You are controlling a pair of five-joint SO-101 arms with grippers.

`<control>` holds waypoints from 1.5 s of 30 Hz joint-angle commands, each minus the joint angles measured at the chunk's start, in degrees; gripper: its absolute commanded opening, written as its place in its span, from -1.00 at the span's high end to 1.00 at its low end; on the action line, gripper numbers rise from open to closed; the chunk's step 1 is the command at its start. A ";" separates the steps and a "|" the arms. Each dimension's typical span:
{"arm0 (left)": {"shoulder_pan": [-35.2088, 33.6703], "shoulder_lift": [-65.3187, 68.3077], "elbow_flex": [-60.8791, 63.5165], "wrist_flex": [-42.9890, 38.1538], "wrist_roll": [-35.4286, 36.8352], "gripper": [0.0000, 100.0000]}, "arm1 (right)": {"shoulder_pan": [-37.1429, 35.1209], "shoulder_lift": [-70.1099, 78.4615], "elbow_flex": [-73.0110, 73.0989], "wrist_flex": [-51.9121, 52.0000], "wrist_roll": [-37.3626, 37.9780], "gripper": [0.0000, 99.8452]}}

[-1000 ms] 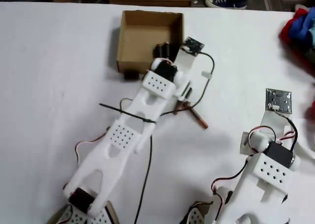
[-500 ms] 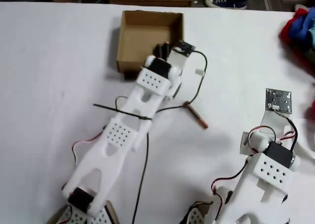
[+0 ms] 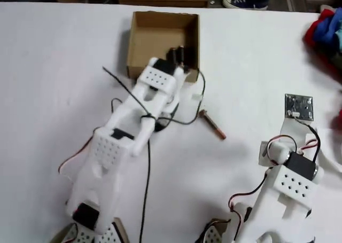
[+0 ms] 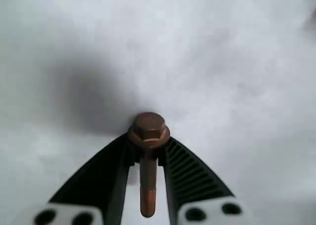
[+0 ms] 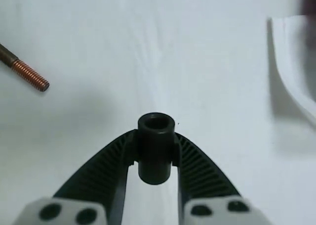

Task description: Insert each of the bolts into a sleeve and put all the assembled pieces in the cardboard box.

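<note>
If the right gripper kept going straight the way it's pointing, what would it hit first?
Probably the bare table; the right gripper, shut on a sleeve, points at it. The loose bolt lies off to one side.

The high view is fixed above the near side of the table (image 3: 48, 67) and looks steeply down and away across it. It is wide enough to take in the left arm (image 3: 123, 141), the right arm (image 3: 291, 184) and the cardboard box (image 3: 160, 37). Each of the 2 wrist views sits just behind its own fingers and looks along them at the table from very close. One shows the left gripper (image 4: 148, 141) pinching a held bolt (image 4: 148, 131), the other the right gripper (image 5: 155, 136) clamping a sleeve (image 5: 156, 153). The right wrist view and the high view share the loose bolt (image 3: 212, 124) lying on the table.
</note>
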State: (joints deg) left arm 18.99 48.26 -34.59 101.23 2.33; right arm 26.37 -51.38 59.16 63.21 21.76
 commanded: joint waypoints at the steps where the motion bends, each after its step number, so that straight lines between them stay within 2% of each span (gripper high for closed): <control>1: -2.37 -5.36 5.67 0.53 -0.44 0.94 | -0.48 0.13 -0.88 -1.71 -0.26 0.96; 7: -5.01 -0.53 4.62 0.62 -0.26 0.94 | -0.48 0.13 -0.79 -1.89 -0.26 0.96; 19: -4.66 2.90 4.62 0.70 -0.09 0.94 | -1.54 0.22 -0.70 -1.71 -0.35 0.96; 26: -4.66 2.90 5.23 0.88 -0.09 0.64 | -7.25 0.22 -0.70 -1.54 -4.31 0.96; 33: -4.66 2.90 5.23 0.88 -0.09 0.76 | -8.57 0.22 -0.70 -1.80 -5.19 0.96; 37: -4.66 2.99 5.14 0.79 -0.09 0.96 | -8.57 0.22 -0.70 -1.80 -5.01 0.96; 45: -4.57 0.97 2.95 0.88 -0.26 0.95 | -8.92 0.22 -0.70 -1.54 -5.19 0.96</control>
State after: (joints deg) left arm 14.86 50.73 -30.46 101.41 2.42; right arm 17.93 -51.38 59.16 62.24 17.01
